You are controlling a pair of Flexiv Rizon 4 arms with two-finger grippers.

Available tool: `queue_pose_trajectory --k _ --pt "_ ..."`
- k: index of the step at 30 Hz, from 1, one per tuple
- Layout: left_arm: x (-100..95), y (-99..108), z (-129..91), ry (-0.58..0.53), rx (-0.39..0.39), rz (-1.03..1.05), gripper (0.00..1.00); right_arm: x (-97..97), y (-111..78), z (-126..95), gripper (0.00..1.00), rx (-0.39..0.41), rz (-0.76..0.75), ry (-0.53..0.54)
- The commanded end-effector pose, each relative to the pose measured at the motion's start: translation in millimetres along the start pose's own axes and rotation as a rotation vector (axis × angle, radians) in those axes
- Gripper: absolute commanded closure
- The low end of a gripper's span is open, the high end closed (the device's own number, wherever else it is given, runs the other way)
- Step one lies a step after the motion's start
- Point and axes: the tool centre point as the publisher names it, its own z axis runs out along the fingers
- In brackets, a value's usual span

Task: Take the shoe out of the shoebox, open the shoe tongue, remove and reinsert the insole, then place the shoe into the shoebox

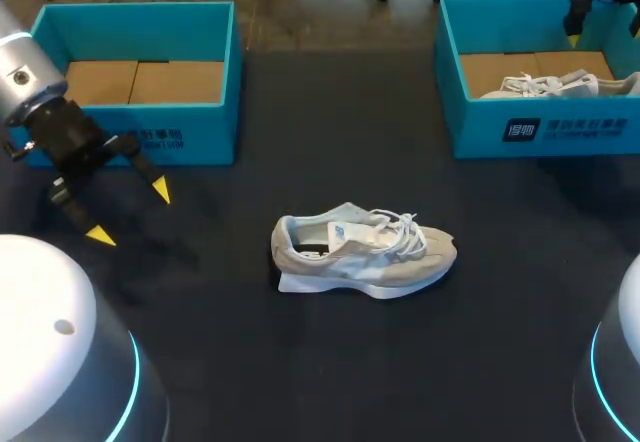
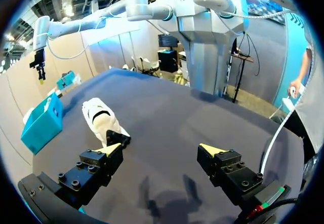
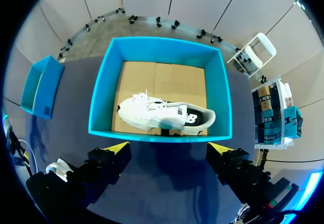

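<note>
Wide-spread and empty, left gripper (image 1: 130, 213) hangs beside the left shoebox (image 1: 190, 137). Right gripper (image 3: 168, 147), equally spread and empty, hovers above the right shoebox (image 3: 162, 135), which holds a second shoe (image 3: 162, 113). Mid-table lies the shoe (image 1: 362, 252), out already. Tongue next, I'd say: both arms must close in.

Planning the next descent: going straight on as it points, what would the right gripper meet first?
Probably the white shoe lying in the teal shoebox ahead of the open right gripper; depth is unclear, so the box's near wall might come first.
</note>
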Motion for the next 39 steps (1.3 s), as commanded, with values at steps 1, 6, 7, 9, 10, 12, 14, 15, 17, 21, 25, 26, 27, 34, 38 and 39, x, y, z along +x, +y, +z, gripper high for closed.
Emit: queue_pose_trajectory --k 1,6,7,9,10,12,14,15,17,21,25,26,27,34,38,39 --pt "0.6 -0.1 0.3 -0.001 -0.002 0.001 0.0 -0.1 -0.5 -0.1 0.0 -0.001 0.0 0.0" --pt "-1.6 -4.8 9.4 -0.203 0.09 -0.111 0.0 -0.1 -0.5 -0.1 0.0 -0.001 0.0 0.0" --pt "-2.2 -6.0 10.6 -0.248 0.105 -0.134 0.0 -0.1 -0.5 -0.1 0.0 -0.001 0.0 0.0" --pt "-2.9 -9.0 11.6 -0.336 0.13 -0.173 0.0 -0.1 -0.5 -0.1 0.0 -0.001 0.0 0.0" --pt "-2.5 -10.8 11.4 -0.366 0.155 -0.199 0.0 -0.1 -0.5 -0.1 0.0 -0.001 0.0 0.0" --pt "-3.9 -10.9 12.0 -0.422 0.179 -0.237 0.0 -0.1 -0.5 -0.1 0.0 -0.001 0.0 0.0" --pt "-8.7 -8.0 12.3 -0.484 0.191 -0.257 0.0 -0.1 -0.5 -0.1 0.0 -0.001 0.0 0.0" --pt "-11.5 -6.3 12.5 -0.517 0.194 -0.268 0.0 -0.1 -0.5 -0.1 0.0 -0.001 0.0 0.0" --pt "-14.9 -4.6 13.3 -0.554 0.21 -0.295 0.0 -0.1 -0.5 -0.1 0.0 -0.001 0.0 0.0" --pt "-23.4 -2.9 21.1 -0.652 0.279 -0.348 0.0 -0.1 -0.5 -0.1 0.0 -0.001 0.0 0.0" --pt "-32.1 1.6 33.7 -0.662 0.304 -0.38 0.0 -0.1 -0.5 -0.1 0.0 -0.001 0.0 0.0" --pt "-33.4 2.9 36.0 -0.662 0.304 -0.38 0.0 -0.1 -0.5 -0.1 0.0 -0.001 0.0 0.0" --pt "-35.4 5.5 40.2 -0.663 0.309 -0.398 0.0 -0.1 -0.5 -0.1 0.0 -0.001 0.0 0.0" --pt "-49.5 27.5 66.1 -0.686 0.328 -0.474 0.0 -0.1 -0.5 -0.1 0.0 -0.001 0.0 0.0" --pt "-53.7 33.7 73.4 -0.673 0.327 -0.49 0.0 -0.1 -0.5 -0.1 0.0 -0.001 0.0 0.0" --pt "-54.6 35.0 74.8 -0.669 0.327 -0.486 0.0 -0.1 -0.5 -0.1 0.0 -0.001 0.0 0.0"
